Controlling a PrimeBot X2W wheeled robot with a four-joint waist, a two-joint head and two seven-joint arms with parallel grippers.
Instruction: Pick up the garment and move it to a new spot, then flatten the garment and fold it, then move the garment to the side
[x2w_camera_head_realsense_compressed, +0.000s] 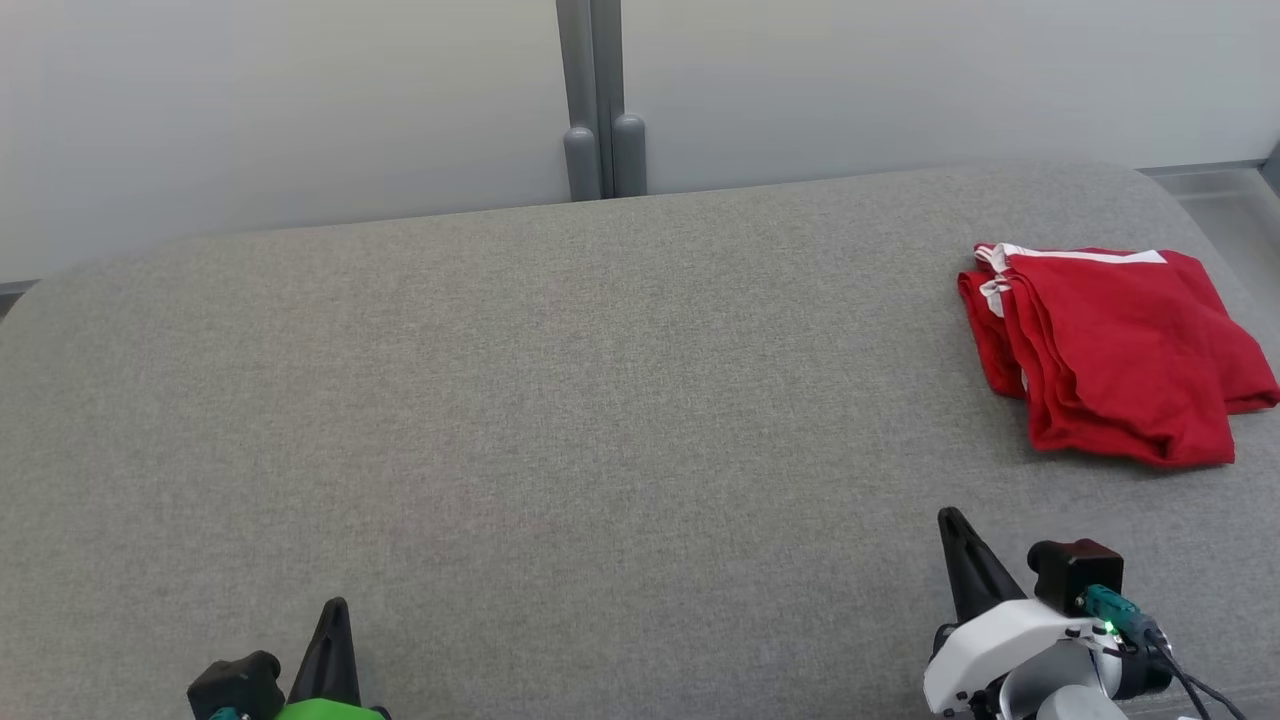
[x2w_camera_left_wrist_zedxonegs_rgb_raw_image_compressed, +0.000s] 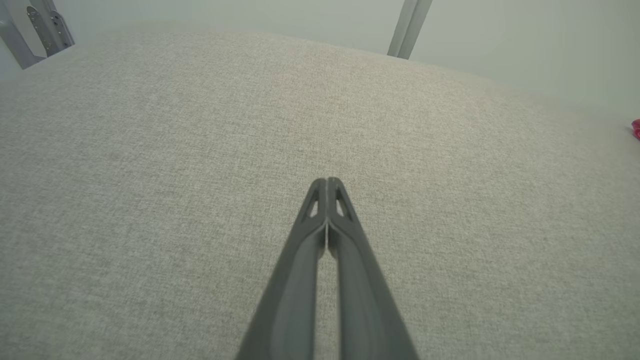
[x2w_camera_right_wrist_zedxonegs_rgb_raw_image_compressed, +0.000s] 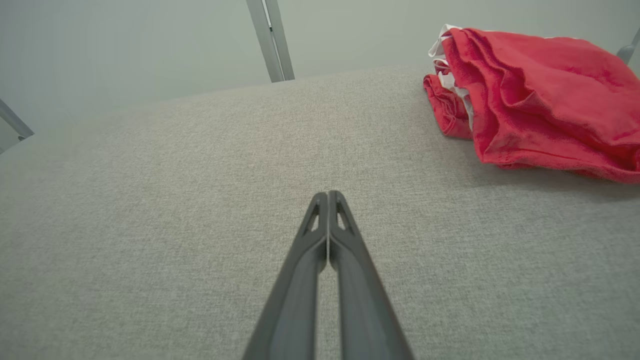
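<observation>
You have the red garment, white trim along one edge, lying folded in a loose stack at the far right of the grey fabric surface, close to that side's rim. Your right gripper sits at the lower right of the head view, its two dark fingers pressed together tip to tip and gripping nothing. It is apart from the garment, which lies beyond it and a little to its right. Your left gripper is at the lower left, likewise clenched on nothing, with its fingers meeting over bare fabric, well apart from the garment. Behind the surface rises a pale wall, and a grey post stands at the middle of the far edge.
</observation>
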